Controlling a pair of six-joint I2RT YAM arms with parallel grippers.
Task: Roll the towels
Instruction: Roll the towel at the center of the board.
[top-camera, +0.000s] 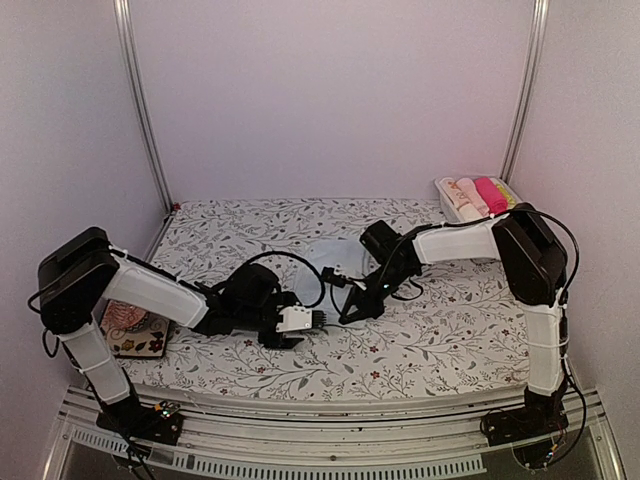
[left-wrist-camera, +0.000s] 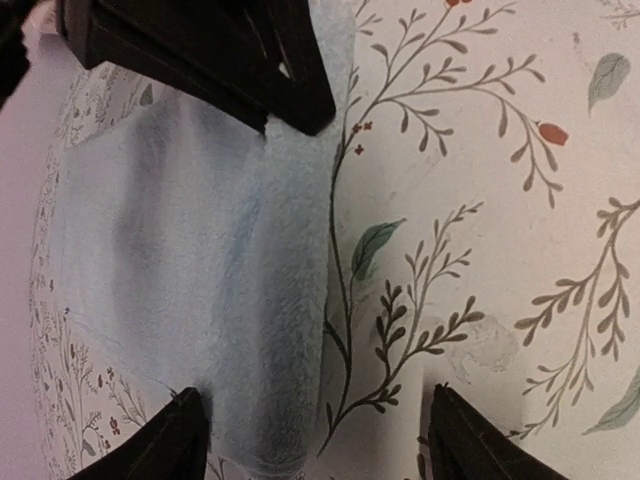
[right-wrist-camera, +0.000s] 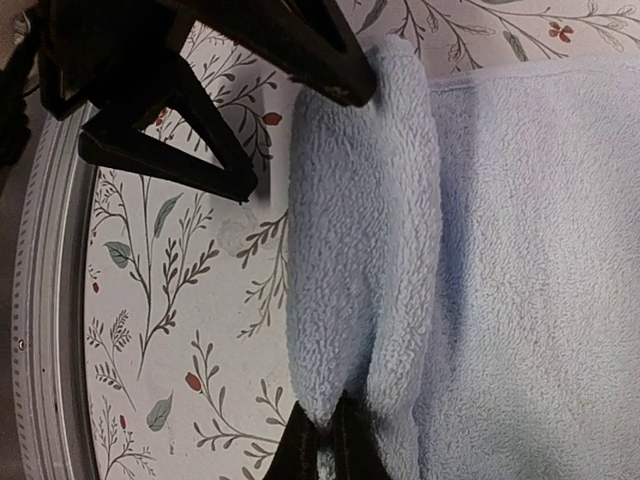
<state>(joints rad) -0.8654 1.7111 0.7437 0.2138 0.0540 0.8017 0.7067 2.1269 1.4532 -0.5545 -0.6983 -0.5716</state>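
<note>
Though far from blue towel (right-wrist-camera: 520, 250), bin (top-camera: 447, 208)

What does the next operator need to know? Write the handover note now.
Left gripper: open, straddling the rolled edge of the light blue towel.
Right gripper: shut on that rolled edge.
Towel: mid-table, only the first turn rolled, the rest lying flat.
To do: roll it through to the far end.
The bin at the back right holds rolled cloths. No cream towel is spread out in view.
</note>
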